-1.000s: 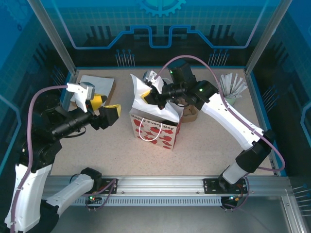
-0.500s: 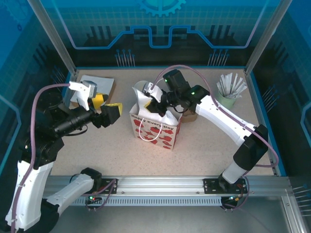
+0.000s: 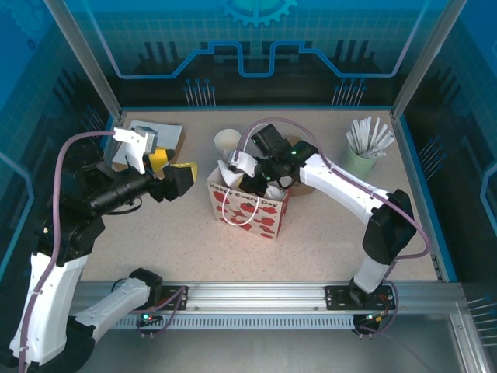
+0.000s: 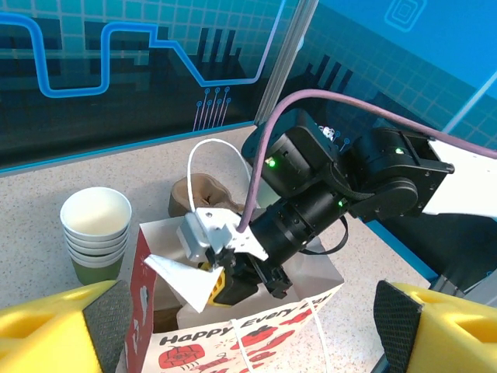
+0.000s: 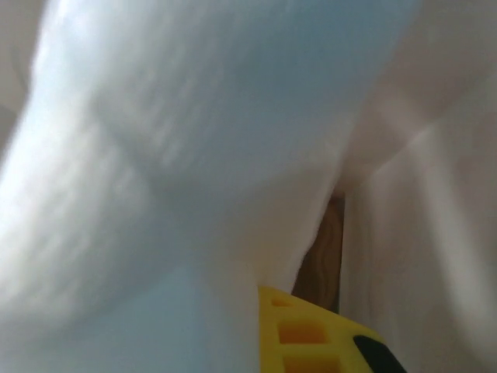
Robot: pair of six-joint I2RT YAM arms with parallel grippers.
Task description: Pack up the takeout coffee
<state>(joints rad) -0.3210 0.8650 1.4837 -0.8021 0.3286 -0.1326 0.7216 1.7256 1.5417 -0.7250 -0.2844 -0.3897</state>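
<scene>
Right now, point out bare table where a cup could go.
Bare: the table strip between gift bag and front rail, and the far edge between cup stack and stick tumbler. Crowded: the bag's mouth, where the right gripper reaches in.

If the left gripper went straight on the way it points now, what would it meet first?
Most likely the gift bag: the open left gripper faces its side wall. Depth is unclear, so it might skim the rim toward the right gripper inside.
</scene>
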